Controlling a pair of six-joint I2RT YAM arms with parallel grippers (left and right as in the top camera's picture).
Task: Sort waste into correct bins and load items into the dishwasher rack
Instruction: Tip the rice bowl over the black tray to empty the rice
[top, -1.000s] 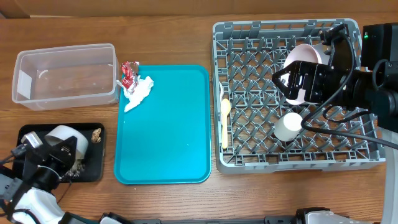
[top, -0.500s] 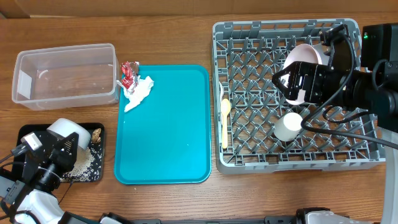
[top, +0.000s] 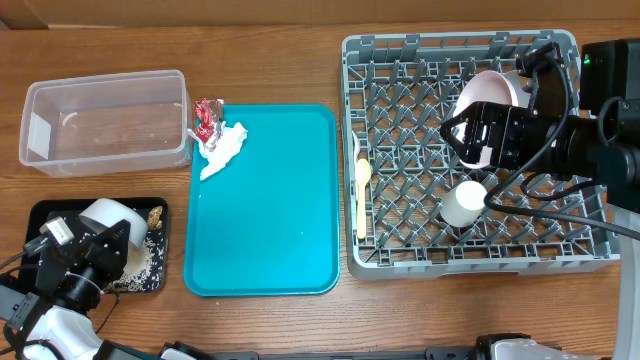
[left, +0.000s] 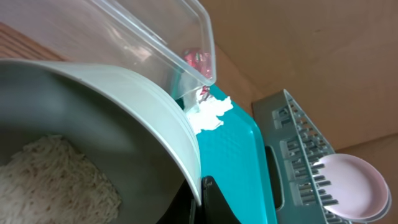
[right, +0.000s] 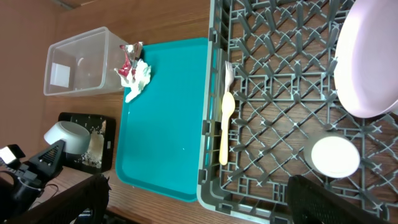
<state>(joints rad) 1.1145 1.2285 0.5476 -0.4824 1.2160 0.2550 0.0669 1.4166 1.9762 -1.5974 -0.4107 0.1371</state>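
My left gripper (left: 203, 190) is shut on the rim of the small pale bowl (left: 93, 118), which has loose rice (left: 56, 180) inside. In the overhead view the bowl (top: 112, 222) hangs over the black tray (top: 45, 215), where rice (top: 150, 257) and a brown morsel (top: 155, 214) lie. The red-and-silver wrapper (top: 207, 118) and white napkin (top: 225, 148) rest at the teal tray's far left corner, beside the clear tub (top: 105, 120). My right gripper (top: 472, 135) stands open and empty above the dishwasher rack (top: 400, 255), near the plates (top: 490, 92) and cup (top: 463, 203).
The teal tray (top: 265, 210) lies between the bins and the rack. A cream spoon (top: 362, 185) and white fork (top: 357, 150) lie along the rack's left edge. Right arm cables hang over the rack's right side.
Rice has fallen from the bowl onto the black tray. The left gripper lifted the bowl a little, then lowered it again. The right gripper has barely moved.
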